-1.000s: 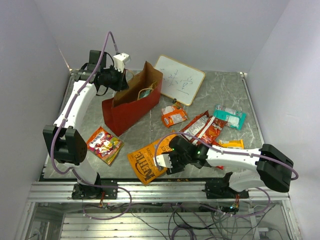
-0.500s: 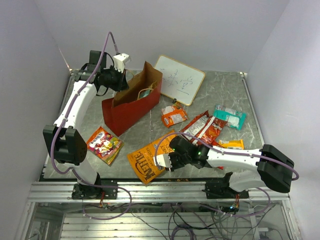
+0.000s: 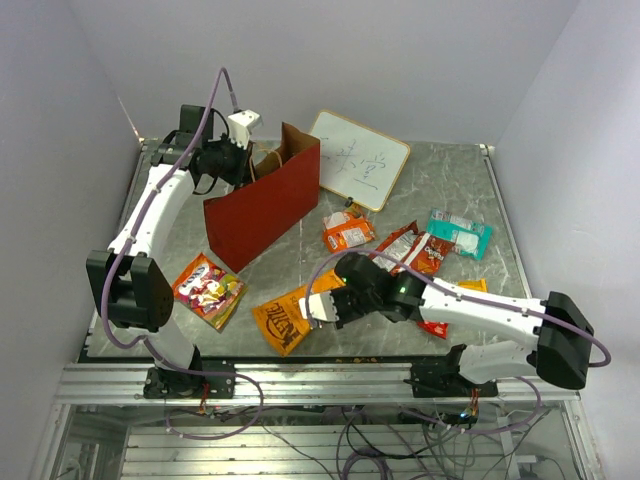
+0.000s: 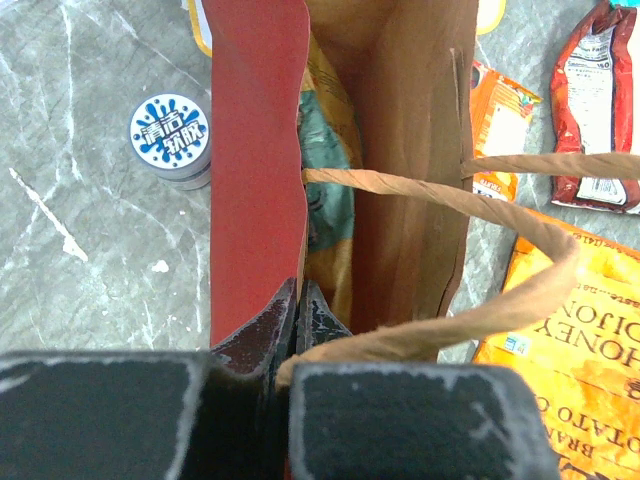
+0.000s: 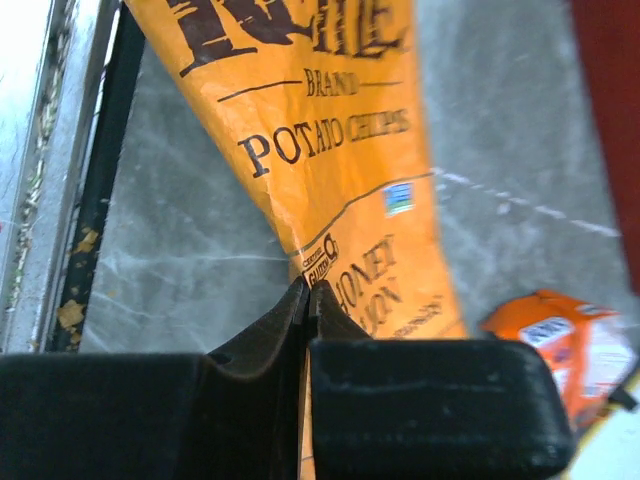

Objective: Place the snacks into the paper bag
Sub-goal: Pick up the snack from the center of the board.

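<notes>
Where right gripper [image 5: 308, 292] clamps, chip bag [image 5: 320, 150] extends ahead.

The paper bag [image 3: 262, 205] is red outside, brown inside; the chip bag [image 3: 280, 322] is orange with dark lettering.

Matt red paper on outside of paper bag [image 3: 262, 208], rough brown kraft inside; its handle [image 4: 430, 188] twisted paper cord, fibrous. Glossy orange film on chip bag [image 5: 330, 150], crinkly, dark print. Grey marble-look table [image 3: 450, 175], smooth, slight sheen; frame [image 3: 300, 383] bare alu rails. Matt black plastic on left gripper [image 4: 297, 292] & right gripper [image 5: 306, 292], edges scuffed whitish. Glossy white plastic on arm shells [image 3: 480, 312]. Smooth glossy white on writing board [image 3: 358, 160], pale wood-look rim. Glossy printed top on round cap [image 4: 170, 138], blue/white.
</notes>
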Controlling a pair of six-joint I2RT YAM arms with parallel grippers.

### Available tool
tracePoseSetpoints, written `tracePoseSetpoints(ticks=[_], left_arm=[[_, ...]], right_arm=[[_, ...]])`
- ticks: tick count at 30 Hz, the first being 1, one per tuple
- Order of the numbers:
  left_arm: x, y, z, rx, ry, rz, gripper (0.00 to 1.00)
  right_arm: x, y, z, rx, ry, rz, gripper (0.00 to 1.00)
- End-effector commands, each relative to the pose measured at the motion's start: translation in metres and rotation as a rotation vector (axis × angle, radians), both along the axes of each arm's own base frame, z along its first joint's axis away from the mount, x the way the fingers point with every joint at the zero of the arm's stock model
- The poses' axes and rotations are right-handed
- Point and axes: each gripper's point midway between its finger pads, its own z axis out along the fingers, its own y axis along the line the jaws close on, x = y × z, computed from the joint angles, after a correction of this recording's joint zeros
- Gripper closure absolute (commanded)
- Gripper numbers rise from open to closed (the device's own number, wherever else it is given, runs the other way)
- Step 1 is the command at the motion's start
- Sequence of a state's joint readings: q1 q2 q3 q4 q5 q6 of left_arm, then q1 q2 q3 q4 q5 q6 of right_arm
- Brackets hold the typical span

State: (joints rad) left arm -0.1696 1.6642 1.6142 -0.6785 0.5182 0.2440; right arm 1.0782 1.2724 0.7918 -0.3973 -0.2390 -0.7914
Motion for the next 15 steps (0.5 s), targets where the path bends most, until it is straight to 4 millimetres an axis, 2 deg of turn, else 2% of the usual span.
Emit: tracePoseSetpoints(ticks=[1,3,4,7,15], left_arm=[[-0.007,-0.003,0.010,0.007,-0.031,-0.037,0.93],[-0.010,-0.006,0.015,-0.002,-0.035,-0.052,0.93],[-0.012,-0.006,0.018,-0.006,-0.036,-0.060,0.93],[-0.018,-0.011,0.026,-0.029,-0.044,-0.089,0.93],[-0.042,-0.026,0.050,-0.126,-0.053,-0.174,0.93]], right_arm=[[0.006,0.007,0.050,0.044,-0.038,0.041,1.00],[0.008,0.007,0.065,0.053,-0.046,0.049,1.00],[0.011,0.011,0.081,0.076,-0.061,0.048,1.00],[0.015,0.012,0.111,0.106,-0.077,0.046,1.00],[0.038,0.006,0.184,0.191,-0.176,-0.017,1.00]])
